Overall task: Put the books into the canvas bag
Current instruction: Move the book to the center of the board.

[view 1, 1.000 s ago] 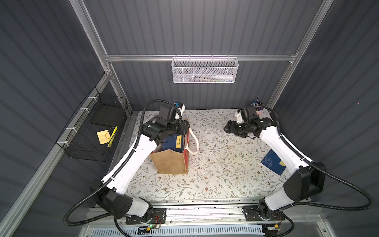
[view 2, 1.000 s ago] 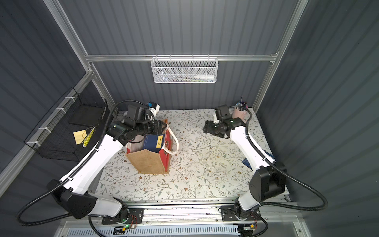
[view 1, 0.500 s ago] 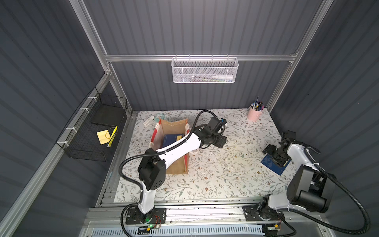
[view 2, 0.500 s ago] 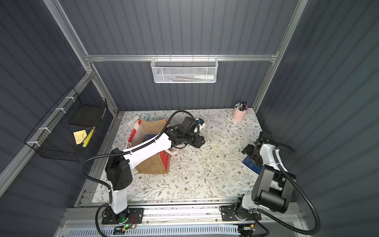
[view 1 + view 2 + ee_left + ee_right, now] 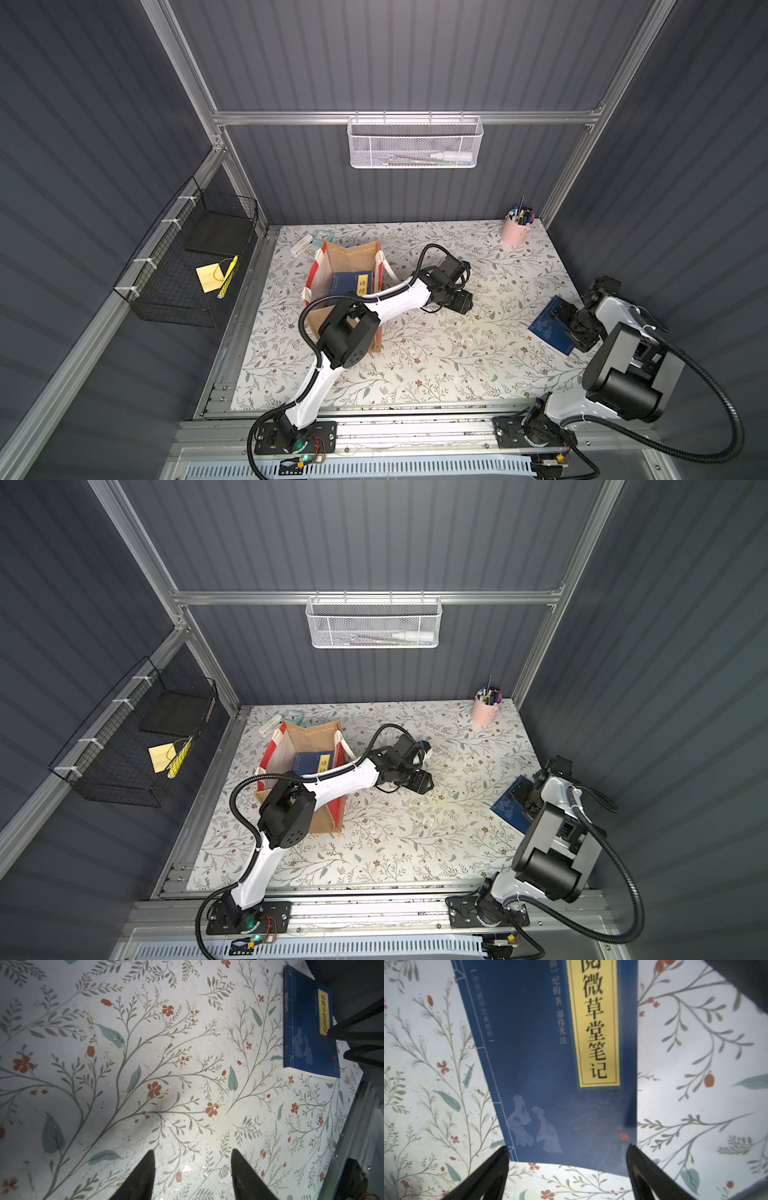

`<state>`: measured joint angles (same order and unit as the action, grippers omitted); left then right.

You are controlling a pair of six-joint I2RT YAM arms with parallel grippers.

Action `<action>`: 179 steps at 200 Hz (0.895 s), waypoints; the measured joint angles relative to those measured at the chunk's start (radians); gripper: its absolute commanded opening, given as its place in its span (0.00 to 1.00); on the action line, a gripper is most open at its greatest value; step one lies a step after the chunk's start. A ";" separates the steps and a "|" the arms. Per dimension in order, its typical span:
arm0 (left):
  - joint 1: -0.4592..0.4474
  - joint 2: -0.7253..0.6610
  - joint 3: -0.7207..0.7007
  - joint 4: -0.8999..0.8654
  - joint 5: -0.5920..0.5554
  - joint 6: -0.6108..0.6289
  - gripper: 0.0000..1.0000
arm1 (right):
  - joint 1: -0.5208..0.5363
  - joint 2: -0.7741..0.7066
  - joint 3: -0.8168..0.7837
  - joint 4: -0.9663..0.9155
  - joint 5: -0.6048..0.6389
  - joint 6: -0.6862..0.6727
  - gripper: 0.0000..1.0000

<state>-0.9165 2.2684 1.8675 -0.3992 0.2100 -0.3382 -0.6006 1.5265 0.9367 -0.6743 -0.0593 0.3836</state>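
Step in hand: pickup of the one loose book in view. Right gripper (image 5: 568, 1147) sits low over the navy book (image 5: 550, 1064) with the yellow title label. The book lies flat on the floral tabletop (image 5: 415, 353) near its right edge, well apart from the canvas bag (image 5: 353, 255). Jaws are spread wide, tips straddling the book's near short edge, nothing clamped yet.

Left gripper (image 5: 192, 1150) hangs over bare tabletop just right of the bag, jaws apart, empty. Another navy paperback (image 5: 348, 283) already lies inside the bag; can't tell what's under it.

Next, my read: a thin book lying flat gives little to bite. Tips probably go down on an edge, then close, lift and carry across to the open bag mouth. The left arm lies over the bag's front, so it likely has to clear first.

Versus one second back:
- Left arm was bent over the bag, gripper at its mouth by that paperback; it's now stretched toward mid-table.
- Right arm reached across the back, hiding the pink pen cup (image 5: 514, 232); it's now folded back over the loose book.
- The loose book hasn't moved.
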 measured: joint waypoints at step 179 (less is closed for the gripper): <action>0.069 0.121 0.058 0.013 0.077 -0.023 0.61 | 0.083 0.214 0.095 0.062 -0.048 -0.060 0.53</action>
<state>-0.8471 2.3898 1.9255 -0.3862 0.2871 -0.3611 -0.5175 1.7405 1.0321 -0.6125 -0.1074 0.3241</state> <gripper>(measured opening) 0.613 0.533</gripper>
